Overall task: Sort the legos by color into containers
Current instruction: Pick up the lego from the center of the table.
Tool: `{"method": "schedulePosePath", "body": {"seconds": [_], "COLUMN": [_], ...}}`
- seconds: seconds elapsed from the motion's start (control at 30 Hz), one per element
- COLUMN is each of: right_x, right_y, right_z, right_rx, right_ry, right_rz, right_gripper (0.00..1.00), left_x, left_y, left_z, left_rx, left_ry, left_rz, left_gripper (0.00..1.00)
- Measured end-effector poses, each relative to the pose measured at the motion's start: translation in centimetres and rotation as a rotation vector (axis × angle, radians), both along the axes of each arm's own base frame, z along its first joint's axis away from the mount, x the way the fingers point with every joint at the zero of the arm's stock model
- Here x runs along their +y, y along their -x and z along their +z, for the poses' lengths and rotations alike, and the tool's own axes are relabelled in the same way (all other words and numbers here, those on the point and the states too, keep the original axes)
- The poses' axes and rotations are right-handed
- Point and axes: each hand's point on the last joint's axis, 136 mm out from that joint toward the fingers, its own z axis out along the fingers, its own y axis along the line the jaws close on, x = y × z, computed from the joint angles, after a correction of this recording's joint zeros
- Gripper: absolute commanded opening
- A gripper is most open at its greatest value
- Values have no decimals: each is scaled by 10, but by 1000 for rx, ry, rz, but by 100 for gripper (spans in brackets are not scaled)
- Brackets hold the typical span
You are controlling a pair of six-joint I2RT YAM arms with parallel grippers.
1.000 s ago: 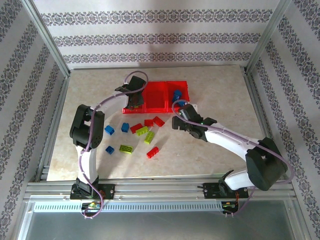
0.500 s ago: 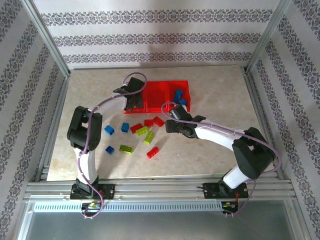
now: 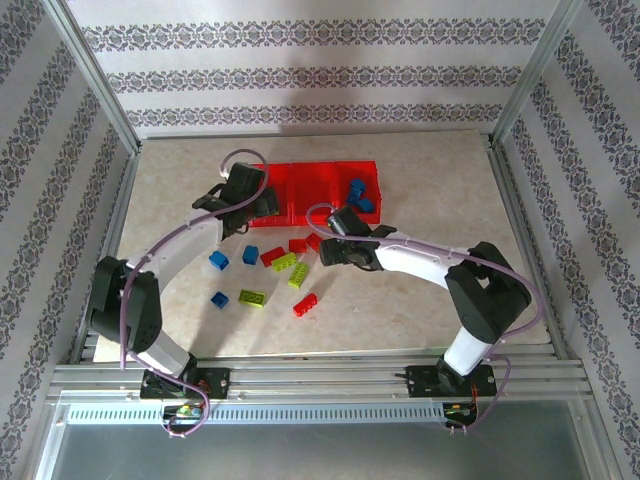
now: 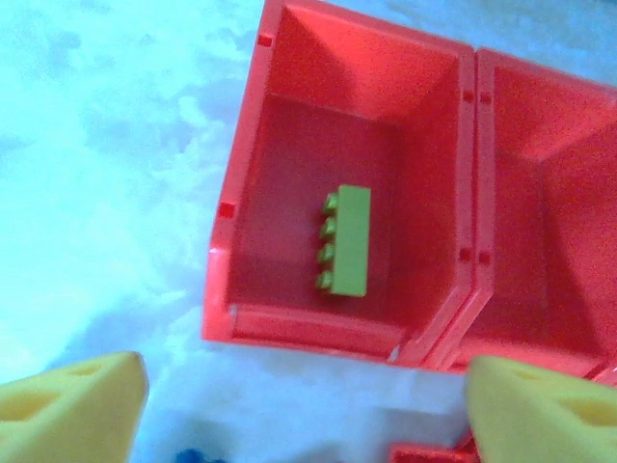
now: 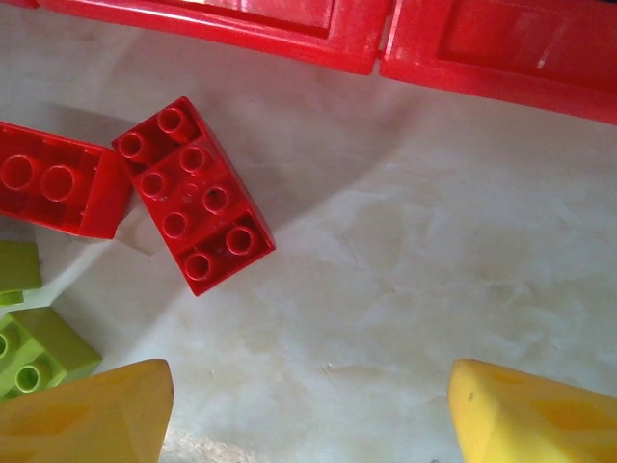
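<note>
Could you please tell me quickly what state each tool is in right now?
Left tool: open, holding nothing.
Right tool: open, holding nothing.

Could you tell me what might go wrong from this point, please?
The red eight-stud brick lies skewed and off-centre from the open right gripper, so a straight descent might miss it. It appears to touch a second red brick, which a finger could knock. The near wall of the bins is close and could be clipped on lifting.
</note>
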Motion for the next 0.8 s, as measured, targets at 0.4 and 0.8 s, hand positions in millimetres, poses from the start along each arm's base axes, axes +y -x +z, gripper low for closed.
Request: {"method": "schedulePosePath", "body": {"seconds": [0.4, 0.8], "right_x": [22, 39], "right_y": [-13, -27], "right_z": [-7, -18], "right_rx": [17, 40], "right_ry": [9, 40], "right_rz": [89, 156], "right_gripper": [65, 57], "left_x": [39, 67], "left_y": [58, 86], "left_z": [13, 24], "left_rx": [-88, -192], "left_ry": [-18, -28], "left_rz": [78, 158], "left_gripper": [100, 100]}}
